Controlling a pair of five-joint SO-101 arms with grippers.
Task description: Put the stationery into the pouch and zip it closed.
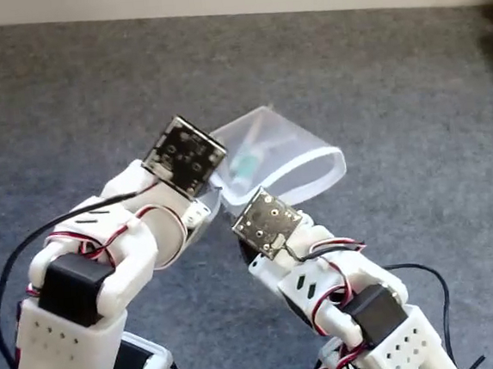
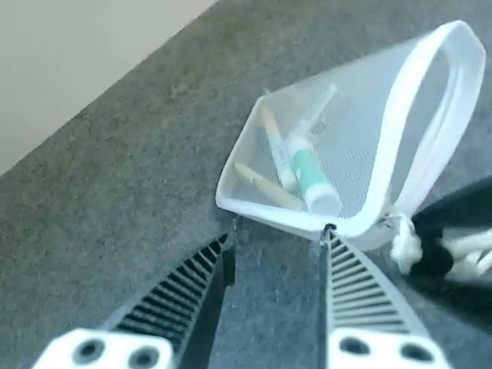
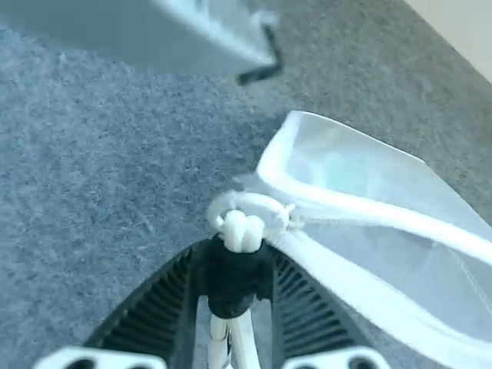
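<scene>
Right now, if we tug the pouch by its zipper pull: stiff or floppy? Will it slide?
Probably floppy: the pouch is thin mesh, mouth bowed open. Likely light, so tugging the zipper pull may drag it across the carpet. The pens inside could shift.

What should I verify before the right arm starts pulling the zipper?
1. Stationery inside the pouch: ok.
2. Right gripper shut on the zipper pull: ok.
3. Left gripper bracing the pouch: not ok; it is open, with the pouch's edge only at its fingertips.
4. Zipper closed: not ok; the mouth gapes.
5. Zipper track free of snags: cannot tell.
</scene>
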